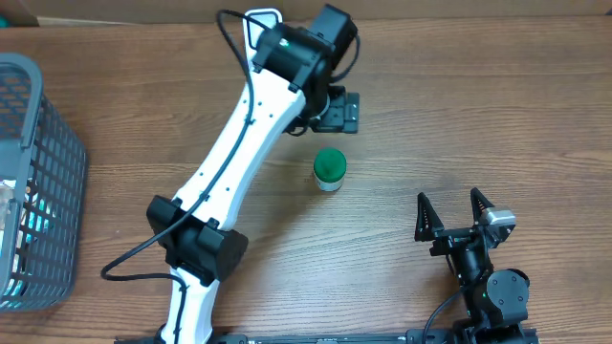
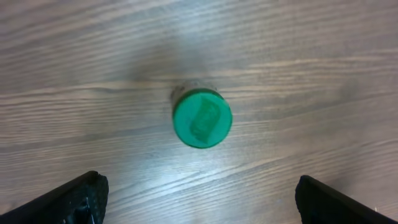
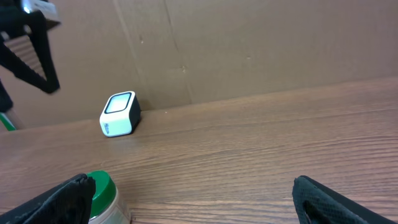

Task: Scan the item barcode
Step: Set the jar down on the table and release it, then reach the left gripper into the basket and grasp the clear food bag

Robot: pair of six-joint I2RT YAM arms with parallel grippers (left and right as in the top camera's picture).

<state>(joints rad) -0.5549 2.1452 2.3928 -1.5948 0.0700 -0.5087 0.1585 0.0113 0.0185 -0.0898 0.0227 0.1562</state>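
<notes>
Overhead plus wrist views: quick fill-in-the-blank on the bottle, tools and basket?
1. The bottle has a ___ cap.
2. The left tool and the right tool are both ___, holding nothing.
3. The bottle stands ___ on the table.
4. The basket is on the robot's ___ side.
Missing words: green; open; upright; left.

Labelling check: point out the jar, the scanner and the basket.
jar [image 2: 202,118], left wrist view, green lid top.
scanner [image 3: 115,126], right wrist view, white front face.
basket [image 1: 55,191], overhead view, grid side wall.
</notes>
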